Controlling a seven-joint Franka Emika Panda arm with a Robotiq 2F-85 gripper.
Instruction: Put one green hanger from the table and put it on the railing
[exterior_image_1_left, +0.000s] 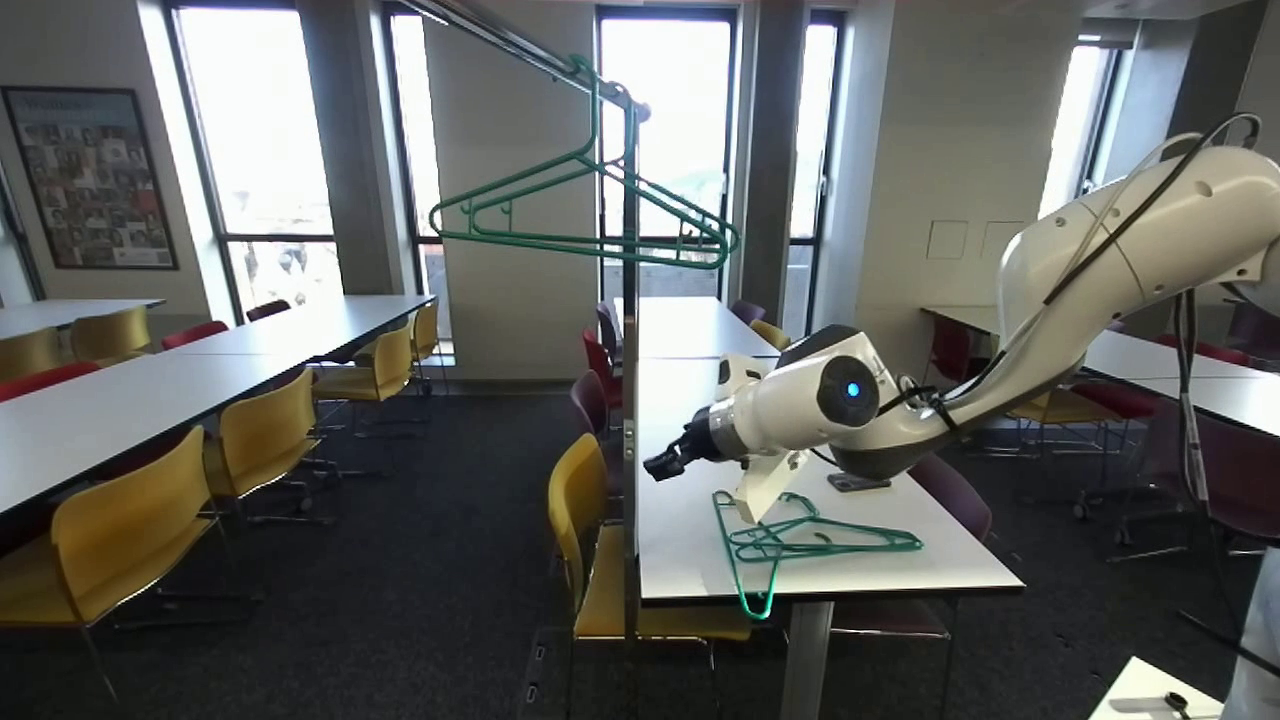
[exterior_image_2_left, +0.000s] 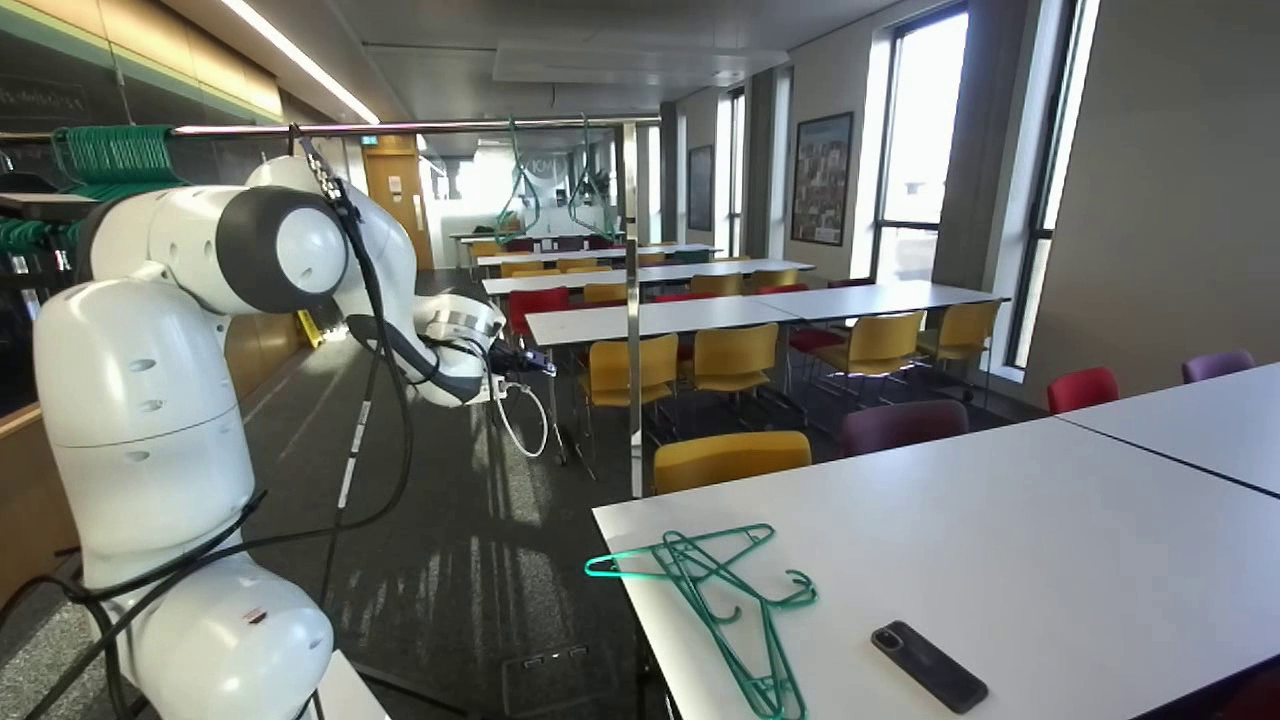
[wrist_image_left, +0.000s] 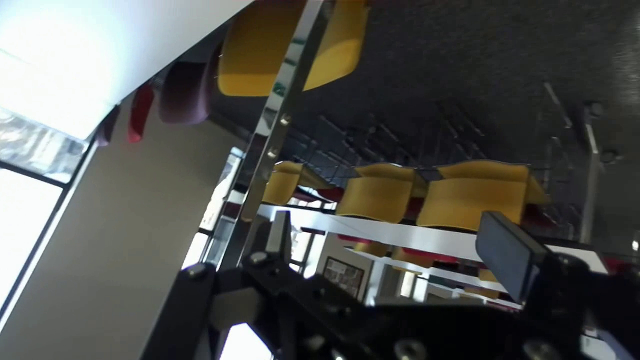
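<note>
Green hangers (exterior_image_1_left: 738, 580) lie overlapped on the white table (exterior_image_1_left: 680, 565), one sticking out past its edge. They also show on the table (exterior_image_2_left: 1000, 540) in an exterior view (exterior_image_2_left: 715, 625). The railing (exterior_image_1_left: 520, 45) is a metal bar on an upright pole; it shows too in an exterior view (exterior_image_2_left: 420, 128). Two green hangers (exterior_image_1_left: 600, 165) hang near its end. My gripper (exterior_image_1_left: 658, 466) is above the table, below the railing, close to the pole in that picture. In the wrist view its fingers (wrist_image_left: 390, 242) are wide apart with nothing between them.
The pole (wrist_image_left: 280, 100) runs beside the left finger in the wrist view. A yellow chair (exterior_image_1_left: 578, 500) stands at the table's side. A phone (exterior_image_2_left: 930, 665) lies on the table. A bunch of green hangers (exterior_image_2_left: 115, 155) hangs farther along the railing, behind the arm.
</note>
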